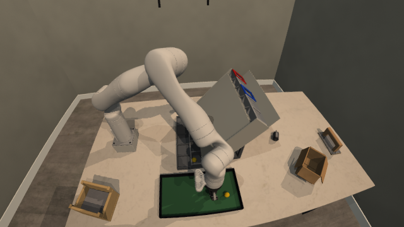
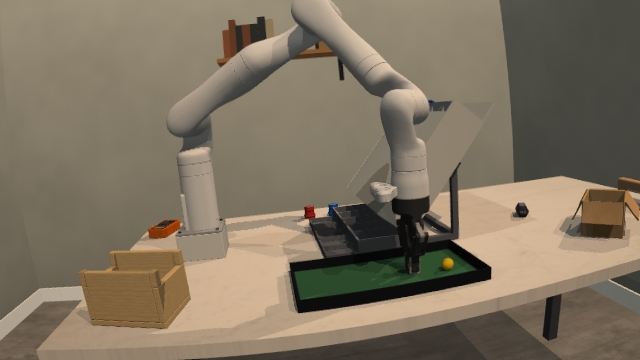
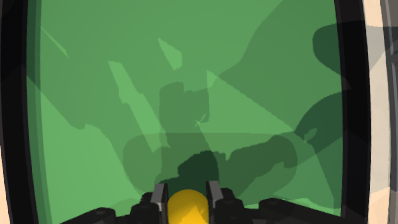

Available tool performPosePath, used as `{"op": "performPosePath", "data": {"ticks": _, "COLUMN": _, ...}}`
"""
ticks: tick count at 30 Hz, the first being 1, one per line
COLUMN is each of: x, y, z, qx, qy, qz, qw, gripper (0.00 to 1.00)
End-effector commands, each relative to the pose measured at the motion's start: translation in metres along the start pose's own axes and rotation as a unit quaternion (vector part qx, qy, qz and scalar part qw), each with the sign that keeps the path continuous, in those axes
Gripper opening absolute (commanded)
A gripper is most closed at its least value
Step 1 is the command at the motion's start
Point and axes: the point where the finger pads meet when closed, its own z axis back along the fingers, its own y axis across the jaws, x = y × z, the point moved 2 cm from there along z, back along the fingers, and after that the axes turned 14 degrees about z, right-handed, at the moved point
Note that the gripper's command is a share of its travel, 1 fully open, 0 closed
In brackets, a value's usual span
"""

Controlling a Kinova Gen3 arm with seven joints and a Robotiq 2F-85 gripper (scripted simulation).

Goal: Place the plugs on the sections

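Note:
My gripper (image 1: 214, 197) (image 2: 413, 270) (image 3: 187, 198) is down at the floor of the green tray (image 1: 177, 195) (image 2: 340, 286) (image 3: 15, 100), its fingers shut on a yellow marble (image 3: 188, 210). A second yellow marble (image 1: 226, 195) (image 2: 447, 264) lies to their right in the tray. A third marble (image 1: 194, 159) lies in a section of the dark sectioned base (image 1: 182, 139) (image 2: 377, 243). The red plug (image 2: 309, 212) and blue plug (image 2: 333, 209) stand behind the base. The red band (image 1: 233, 70) and blue band (image 1: 242, 86) top funnels on the tilted cover (image 1: 224, 107). The pipes are hidden.
A wooden crate (image 1: 110, 205) (image 2: 122, 297) stands at the front left. A cardboard box (image 1: 304, 170) (image 2: 602, 210), a small black object (image 1: 275, 135) (image 2: 521, 209) and a wooden-framed item (image 1: 334, 139) are at the right. An orange device (image 2: 164, 228) lies beside the arm's base.

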Motion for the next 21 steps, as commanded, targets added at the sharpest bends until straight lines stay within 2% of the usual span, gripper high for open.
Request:
{"op": "performPosePath", "data": {"ticks": 1, "x": 0.001, "y": 0.000, "z": 0.001, "qx": -0.001, "qy": -0.001, "qz": 0.000, "qw": 1.000, "gripper": 0.00}}
{"op": "performPosePath", "data": {"ticks": 12, "x": 0.001, "y": 0.000, "z": 0.001, "qx": -0.001, "qy": -0.001, "qz": 0.000, "qw": 1.000, "gripper": 0.00}}
{"op": "performPosePath", "data": {"ticks": 13, "x": 0.001, "y": -0.001, "z": 0.071, "qx": -0.001, "qy": -0.001, "qz": 0.000, "qw": 1.000, "gripper": 0.00}}
{"op": "performPosePath", "data": {"ticks": 15, "x": 0.000, "y": 0.000, "z": 0.077, "qx": -0.001, "qy": -0.001, "qz": 0.000, "qw": 1.000, "gripper": 0.00}}
{"op": "performPosePath", "data": {"ticks": 19, "x": 0.000, "y": 0.000, "z": 0.126, "qx": -0.001, "qy": -0.001, "qz": 0.000, "qw": 1.000, "gripper": 0.00}}
{"op": "performPosePath", "data": {"ticks": 20, "x": 0.001, "y": -0.001, "z": 0.135, "qx": -0.001, "qy": -0.001, "qz": 0.000, "qw": 1.000, "gripper": 0.00}}
{"op": "performPosePath", "data": {"ticks": 21, "x": 0.001, "y": -0.001, "z": 0.135, "qx": -0.001, "qy": -0.001, "qz": 0.000, "qw": 1.000, "gripper": 0.00}}
